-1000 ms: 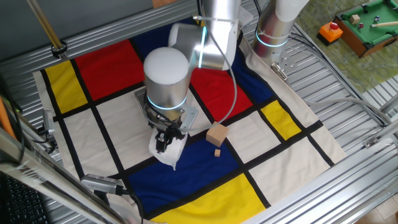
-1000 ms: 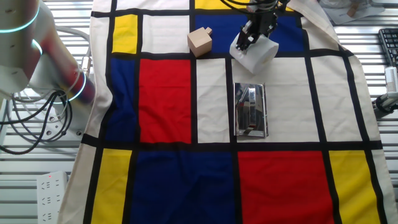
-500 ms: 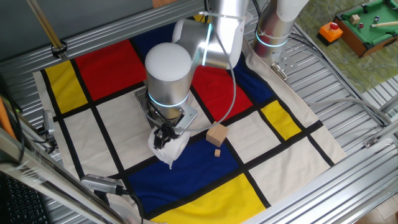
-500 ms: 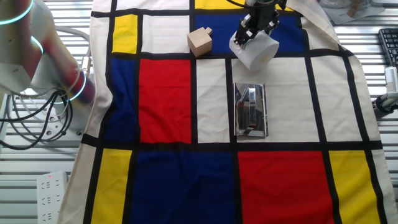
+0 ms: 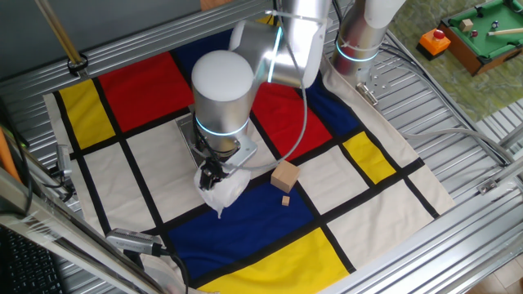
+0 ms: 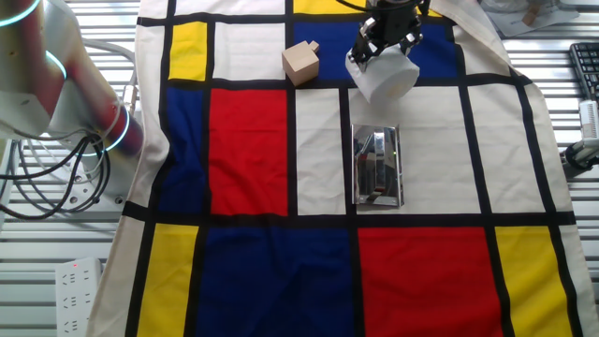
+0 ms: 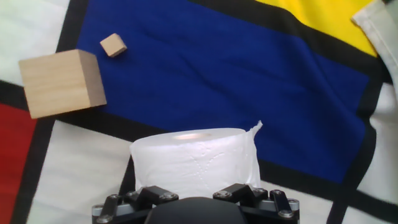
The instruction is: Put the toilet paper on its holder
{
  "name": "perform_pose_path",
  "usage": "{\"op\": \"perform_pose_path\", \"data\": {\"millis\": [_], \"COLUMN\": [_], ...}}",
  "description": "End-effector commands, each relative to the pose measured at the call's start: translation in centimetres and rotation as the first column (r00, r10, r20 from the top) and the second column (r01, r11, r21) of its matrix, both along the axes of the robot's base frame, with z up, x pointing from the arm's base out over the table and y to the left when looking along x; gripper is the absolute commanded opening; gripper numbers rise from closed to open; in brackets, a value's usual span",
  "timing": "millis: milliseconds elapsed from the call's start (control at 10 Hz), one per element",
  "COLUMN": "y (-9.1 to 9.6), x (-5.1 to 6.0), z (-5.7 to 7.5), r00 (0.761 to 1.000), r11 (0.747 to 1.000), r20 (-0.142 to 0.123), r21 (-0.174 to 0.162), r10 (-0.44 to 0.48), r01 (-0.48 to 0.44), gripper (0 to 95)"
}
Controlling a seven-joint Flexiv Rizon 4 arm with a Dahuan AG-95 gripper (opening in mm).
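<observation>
In one fixed view the arm's wide wrist hides most of the holder point(image 5: 245, 152), leaving only an edge of its plate visible beside the toilet paper point(image 5: 222, 191). The hand view cuts off the roll's lower half behind the gripper point(image 7: 198, 194) body, so its fingertips go unseen. The holder's thin rod, seen in the other fixed view, blurs into the plate's reflections.
</observation>
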State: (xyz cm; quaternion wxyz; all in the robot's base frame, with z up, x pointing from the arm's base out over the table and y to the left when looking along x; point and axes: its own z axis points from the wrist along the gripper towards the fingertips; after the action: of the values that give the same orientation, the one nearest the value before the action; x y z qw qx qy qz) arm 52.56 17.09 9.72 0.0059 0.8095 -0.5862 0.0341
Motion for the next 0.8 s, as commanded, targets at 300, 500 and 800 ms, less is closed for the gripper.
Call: {"op": "perform_pose_path", "data": {"millis": [300,500,800], "y": [-0.01,-0.02,-0.35], "x": [-0.01,-0.06,-0.25], "z": [0.16,0.2,0.52], "r00": [0.997,0.994,0.989], "r11": [0.999,0.996,0.992], "r20": [-0.063,-0.071,-0.072], "r21": [-0.015,-0.011,-0.007], "r10": [-0.05,-0.089,-0.13], "r01": [0.049,0.089,0.13], "gripper": [0.0,0.0,0.0]}}
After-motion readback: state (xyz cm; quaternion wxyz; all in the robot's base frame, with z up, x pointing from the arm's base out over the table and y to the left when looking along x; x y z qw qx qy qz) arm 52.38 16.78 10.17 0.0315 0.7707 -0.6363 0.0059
